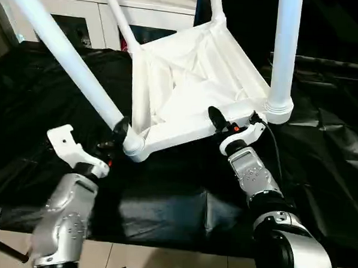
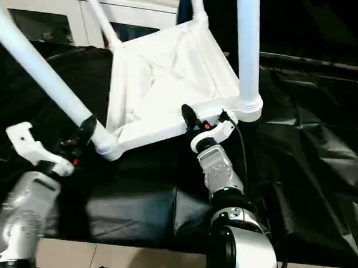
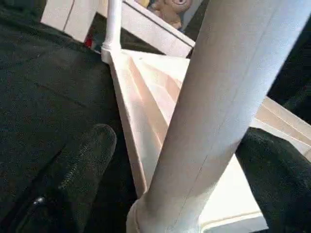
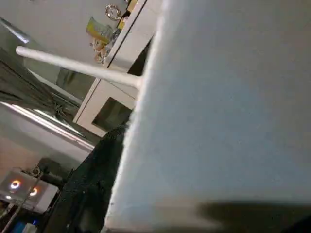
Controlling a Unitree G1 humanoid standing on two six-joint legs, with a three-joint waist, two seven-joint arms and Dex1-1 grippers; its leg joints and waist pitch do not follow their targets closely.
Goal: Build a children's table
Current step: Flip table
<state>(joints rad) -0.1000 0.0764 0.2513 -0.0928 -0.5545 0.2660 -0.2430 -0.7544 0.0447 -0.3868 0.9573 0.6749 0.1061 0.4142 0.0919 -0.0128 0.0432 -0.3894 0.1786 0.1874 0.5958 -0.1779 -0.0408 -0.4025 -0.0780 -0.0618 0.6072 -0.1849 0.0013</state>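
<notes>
The children's table lies upside down and tilted on black cloth, the ribbed underside of its white tabletop (image 1: 194, 75) facing me. White legs stand in the corner sockets: a near-left leg (image 1: 63, 50) slanting up and left, an upright near-right leg (image 1: 285, 49), and two far legs (image 1: 116, 13). My left gripper (image 1: 120, 134) straddles the base of the near-left leg (image 3: 218, 97). It is open: one finger (image 3: 82, 165) stands clear of the tube, the other sits close on the opposite side. My right gripper (image 1: 218, 123) is shut on the tabletop's near rim beside the near-right socket.
A white cabinet (image 1: 77, 14) with glass doors stands right behind the table. The black cloth (image 1: 163, 205) covers the work surface out to both sides. A strip of tiled floor (image 1: 160, 262) runs along the near edge by my forearms.
</notes>
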